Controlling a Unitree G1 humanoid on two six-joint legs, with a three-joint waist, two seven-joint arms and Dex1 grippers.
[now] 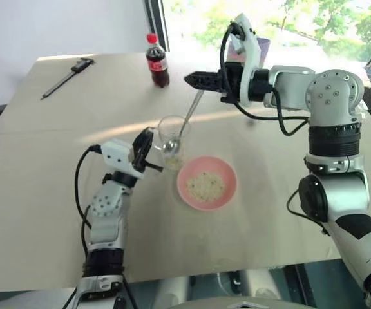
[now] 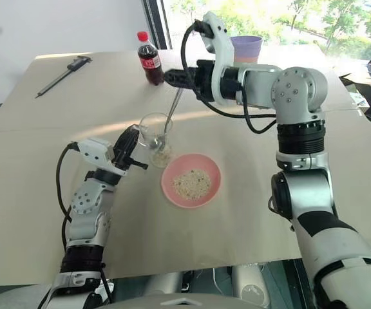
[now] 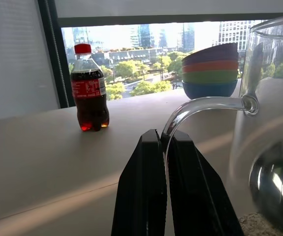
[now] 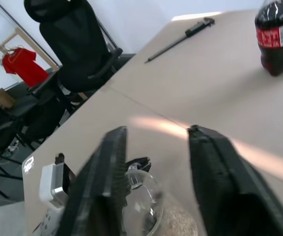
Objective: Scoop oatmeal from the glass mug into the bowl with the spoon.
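Left fingers (image 3: 165,147) clamp glass mug (image 1: 172,138) handle, spoon (image 1: 184,125) head blurred inside, right fingers (image 4: 156,167) apart.

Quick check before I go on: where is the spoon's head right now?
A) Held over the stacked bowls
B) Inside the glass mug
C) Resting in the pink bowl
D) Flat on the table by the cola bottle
B: the spoon leans with its head down inside the mug, its handle slanting up toward the right gripper, whose fingers stand apart; the bowl holds just oatmeal.
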